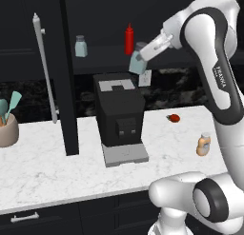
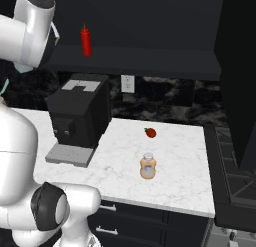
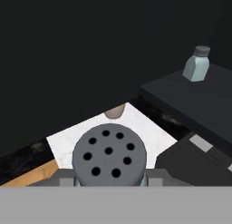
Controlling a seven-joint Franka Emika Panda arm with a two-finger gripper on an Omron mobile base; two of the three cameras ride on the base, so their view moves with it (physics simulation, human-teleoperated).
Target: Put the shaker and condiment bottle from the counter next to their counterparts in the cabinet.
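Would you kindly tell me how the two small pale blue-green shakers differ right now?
The pale blue-green, grey-capped shaker held in the end effector hangs tilted above the black coffee machine; the matching shelf shaker stands upright on the dark cabinet shelf. Both share colour and shape.

The shaker point(image 1: 137, 63), pale blue-green and translucent with a grey cap, hung tilted in the air above the coffee machine, level with the cabinet shelf, clamped in the end effector point(image 1: 141, 58). From the hand view its round cap point(image 3: 109, 155) showed nine dark holes. The condiment bottle point(image 1: 204, 144), squat, orange-tan with a pale cap, stood upright on the white marble desk point(image 1: 47, 167) near its front edge. In the black cabinet point(image 1: 66, 86), the second shaker point(image 1: 81, 46) and the tall red squeeze bottle point(image 1: 129, 39) stood upright on the dark shelf, well apart.
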